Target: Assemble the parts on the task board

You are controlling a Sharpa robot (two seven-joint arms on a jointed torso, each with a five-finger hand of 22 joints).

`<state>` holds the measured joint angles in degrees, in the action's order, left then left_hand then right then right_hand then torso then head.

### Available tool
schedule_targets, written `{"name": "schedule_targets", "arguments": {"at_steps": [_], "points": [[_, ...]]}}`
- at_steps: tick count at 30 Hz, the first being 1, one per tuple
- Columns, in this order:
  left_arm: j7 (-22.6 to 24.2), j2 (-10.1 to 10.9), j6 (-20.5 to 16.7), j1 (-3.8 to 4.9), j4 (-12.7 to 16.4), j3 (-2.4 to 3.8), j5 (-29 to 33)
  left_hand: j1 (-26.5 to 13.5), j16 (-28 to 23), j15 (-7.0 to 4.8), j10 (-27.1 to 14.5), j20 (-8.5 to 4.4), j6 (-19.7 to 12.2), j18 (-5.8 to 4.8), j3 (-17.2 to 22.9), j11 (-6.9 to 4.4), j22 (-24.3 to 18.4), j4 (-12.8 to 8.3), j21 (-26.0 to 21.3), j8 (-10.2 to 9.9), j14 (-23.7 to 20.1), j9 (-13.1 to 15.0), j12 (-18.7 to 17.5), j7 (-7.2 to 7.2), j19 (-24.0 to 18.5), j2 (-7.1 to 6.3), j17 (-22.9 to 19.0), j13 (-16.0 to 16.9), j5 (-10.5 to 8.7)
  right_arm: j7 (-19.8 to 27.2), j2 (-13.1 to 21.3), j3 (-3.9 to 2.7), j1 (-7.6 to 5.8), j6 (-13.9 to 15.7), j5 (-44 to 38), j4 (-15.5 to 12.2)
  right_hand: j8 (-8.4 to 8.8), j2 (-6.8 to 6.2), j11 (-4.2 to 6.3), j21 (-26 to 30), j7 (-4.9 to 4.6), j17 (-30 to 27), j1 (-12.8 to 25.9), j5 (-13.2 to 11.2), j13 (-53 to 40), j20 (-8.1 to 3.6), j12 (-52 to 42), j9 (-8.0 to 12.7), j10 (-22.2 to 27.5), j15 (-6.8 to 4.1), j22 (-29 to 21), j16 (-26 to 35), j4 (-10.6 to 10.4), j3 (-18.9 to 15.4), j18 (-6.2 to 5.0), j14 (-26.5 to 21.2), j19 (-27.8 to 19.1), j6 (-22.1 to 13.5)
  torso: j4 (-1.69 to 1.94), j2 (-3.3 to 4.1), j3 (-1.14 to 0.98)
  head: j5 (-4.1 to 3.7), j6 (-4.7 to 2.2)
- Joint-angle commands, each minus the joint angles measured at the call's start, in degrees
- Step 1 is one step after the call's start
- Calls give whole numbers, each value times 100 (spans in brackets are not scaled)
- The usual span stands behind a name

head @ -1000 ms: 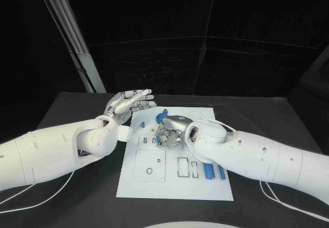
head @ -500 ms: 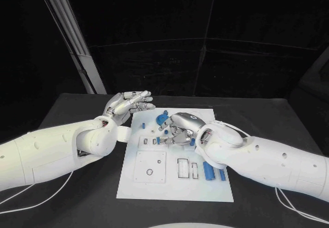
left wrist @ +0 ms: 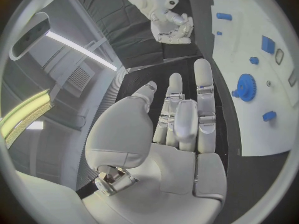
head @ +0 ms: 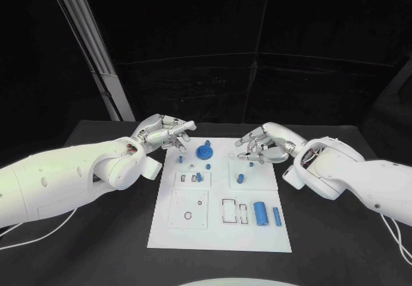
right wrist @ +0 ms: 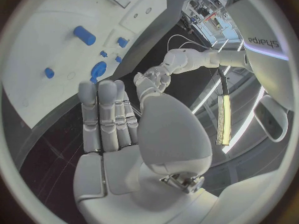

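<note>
- At the board's (head: 219, 232) far end, both hands, left (head: 163, 132) and right (head: 264, 143), hover open, holding nothing.
- Blue parts sit on it; the gear (head: 204, 151) lies between them.
- A clumsy reach might knock small pieces away.

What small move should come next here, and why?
Probably lower the left hand toward the small parts lying beside the blue gear at the far left of the white task board to pick one up. Both hands are empty, fingers apart, at the board's far edge, the left hand beside the blue gear, and those parts look unplaced.
</note>
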<state>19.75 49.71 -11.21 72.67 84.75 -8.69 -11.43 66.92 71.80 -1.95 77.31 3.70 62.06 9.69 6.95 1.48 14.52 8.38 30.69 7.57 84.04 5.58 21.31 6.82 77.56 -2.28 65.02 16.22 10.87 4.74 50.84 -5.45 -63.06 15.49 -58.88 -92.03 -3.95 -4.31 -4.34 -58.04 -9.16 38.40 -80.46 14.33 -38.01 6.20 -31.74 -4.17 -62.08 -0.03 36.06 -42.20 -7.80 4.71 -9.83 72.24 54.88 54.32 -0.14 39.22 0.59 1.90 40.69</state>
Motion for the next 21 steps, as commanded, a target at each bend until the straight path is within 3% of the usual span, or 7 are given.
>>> {"name": "schedule_targets", "arguments": {"at_steps": [1, 3, 6, 8, 10, 16, 21], "points": [[-2097, -70, 781, 120, -72, 5, -1566, -70, 742, -7, -304, -65, -50, 69, -152, 3, 252, 219, 356, 203, 314, 107, 620, -49, -39, 26, 888, 547, -17, 525, 140, -5, -61, 70, 1651, 117, -23, -48, -62, 891, -84, -635, -119, -20, 881, 118, 853, -3, -156, 93, -650, 1158, -53, 167, -62, -229, -212, 84, -48, -79, -39, 34, 22], [-2753, -129, 971, 177, -120, 5, -1975, -136, 986, -59, -459, -48, -68, 21, -237, -16, 518, 391, 686, 351, 341, 181, 946, -55, 58, 72, 1216, 816, -65, 612, 194, -7, -86, 96, 1930, 211, -37, -51, -94, 1260, -90, -934, -158, -4, 1342, 159, 1293, -8, -212, 172, -901, 1680, -96, 283, -77, -286, -185, 171, -61, -99, -53, 52, 34], [-3480, -224, 1085, 250, -177, 5, -2518, -3, 1382, -114, -939, -74, -289, -113, -448, -91, 1845, 763, 1943, 855, 420, 435, 1955, -92, 142, 108, 1763, 1604, -102, 695, 240, -8, -109, 42, 2127, 307, -34, -186, -34, 1887, -79, -1463, -48, 33, 2194, 203, 2003, -7, -648, 137, -1395, 2436, -237, 344, -55, 134, 255, 353, -68, -124, -68, 69, 51], [-3927, -310, 1203, 314, -230, 5, -2972, -66, 1673, -117, -990, -96, -313, -240, -543, -76, 2919, 802, 2774, 1078, 536, 543, 2222, -129, 322, 149, 2244, 1778, -122, 743, 260, -9, -123, -3, 2218, 372, -40, -192, -28, 2018, -32, -1566, 15, 13, 2376, 129, 2127, -12, -853, 125, -1521, 2565, -290, 300, -75, 372, 493, 444, -72, -136, -77, 73, 61], [-4206, -401, 1347, 367, -296, 4, -3247, -129, 1762, -135, -1116, -135, -438, -279, -674, -94, 3466, 778, 3235, 1417, 571, 729, 2531, -191, 340, 230, 2396, 1978, -125, 780, 265, -9, -133, -14, 2269, 424, -12, -185, -10, 2265, -8, -1719, -6, 10, 2619, 100, 2322, -4, -1061, 112, -1721, 2811, -298, 265, -66, 549, 713, 521, -76, -144, -84, 82, 66], [-4680, -706, 1915, 488, -502, 3, -3762, -265, 1820, -200, -847, -149, -615, -475, -993, -148, 4788, 824, 4211, 2149, 596, 1178, 3518, -284, 545, 353, 2498, 2914, -280, 893, 269, -11, -158, 99, 2344, 556, 16, -178, -58, 2552, -24, -1867, -10, -6, 2848, 112, 2527, 11, -1160, 133, -1933, 3114, -309, 198, -70, 625, 840, 535, -81, -166, -112, 99, 103], [-5052, -945, 2069, 526, -665, -1, -3909, -387, 1820, -256, -642, -201, -686, -526, -1251, -234, 5161, 830, 4475, 2617, 596, 1516, 4002, -362, 609, 415, 2498, 3421, -430, 939, 257, -11, -172, 205, 2375, 632, 25, -173, -99, 2712, -58, -1943, -25, -2, 2957, 147, 2639, 20, -1116, 175, -2039, 3288, -297, 156, -64, 593, 843, 493, -93, -158, -99, 114, 108]]}}
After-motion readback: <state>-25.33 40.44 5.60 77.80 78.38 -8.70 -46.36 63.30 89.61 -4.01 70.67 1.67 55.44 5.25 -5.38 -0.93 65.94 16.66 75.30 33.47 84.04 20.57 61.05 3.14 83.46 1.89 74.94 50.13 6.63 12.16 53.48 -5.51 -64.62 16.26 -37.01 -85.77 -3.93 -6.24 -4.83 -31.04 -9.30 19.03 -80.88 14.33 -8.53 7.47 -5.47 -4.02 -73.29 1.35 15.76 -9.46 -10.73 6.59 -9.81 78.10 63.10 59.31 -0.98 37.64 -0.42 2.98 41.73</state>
